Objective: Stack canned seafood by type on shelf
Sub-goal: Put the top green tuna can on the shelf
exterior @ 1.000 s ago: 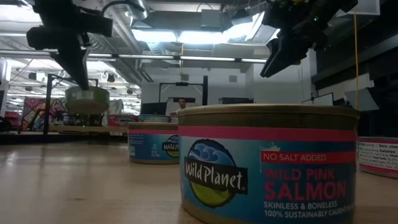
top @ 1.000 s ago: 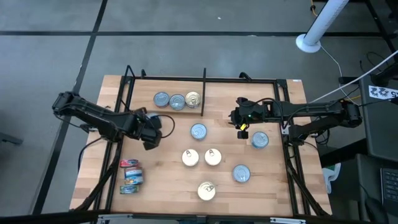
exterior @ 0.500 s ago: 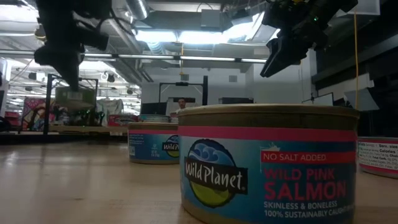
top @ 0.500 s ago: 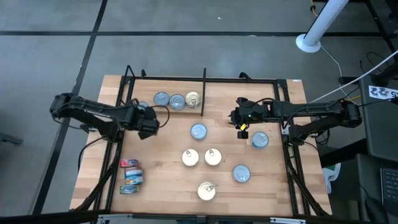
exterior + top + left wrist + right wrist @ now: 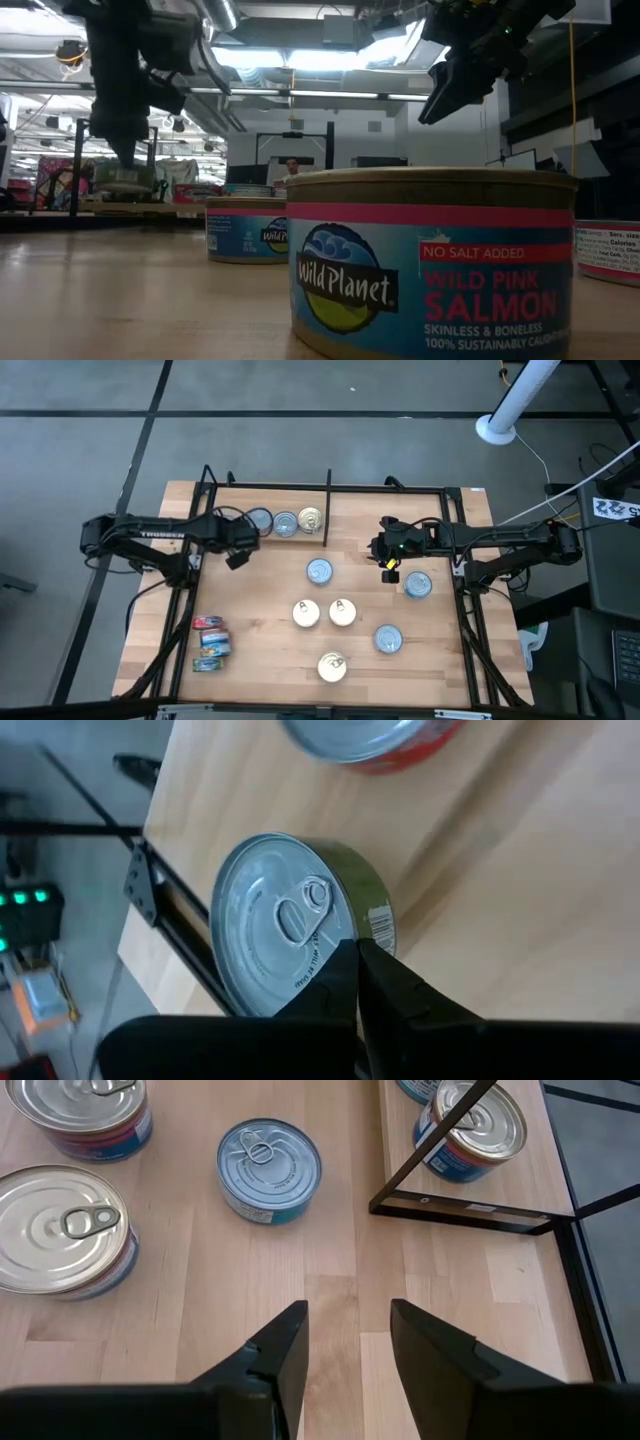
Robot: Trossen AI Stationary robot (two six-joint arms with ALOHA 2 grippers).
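My left gripper [image 5: 240, 546] is at the shelf's far left, shut on a silver-topped, green-sided can [image 5: 290, 935]. In the low view this can [image 5: 125, 181] hangs under the gripper. Three cans [image 5: 285, 522] stand in a row beside the black divider bar [image 5: 327, 500]. My right gripper [image 5: 390, 566] hovers open over the wooden board [image 5: 270, 650], right of centre, and holds nothing. Silver-blue cans [image 5: 319, 571] [image 5: 418, 585] [image 5: 388, 638] and gold-topped cans [image 5: 306, 613] [image 5: 342, 612] [image 5: 332, 666] stand loose on the board. My left gripper pinches the can's rim [image 5: 372, 923] between its two fingers, one on the lid's edge and one on the side wall. The fingers slant down from the table's left side. The can hangs below them; whether its base touches the board I cannot tell.
Red-and-blue labelled tins [image 5: 210, 643] lie at the board's near left. A thin black frame [image 5: 205, 490] edges the board. In the low view a Wild Planet salmon can [image 5: 430, 265] fills the foreground, with another can [image 5: 245, 229] behind it. Bare board lies between the loose cans.
My left gripper has carried the can toward the table's far edge, closer to the row of cans by the divider, sinking a little and turning as it went. The can has stayed in the hold.
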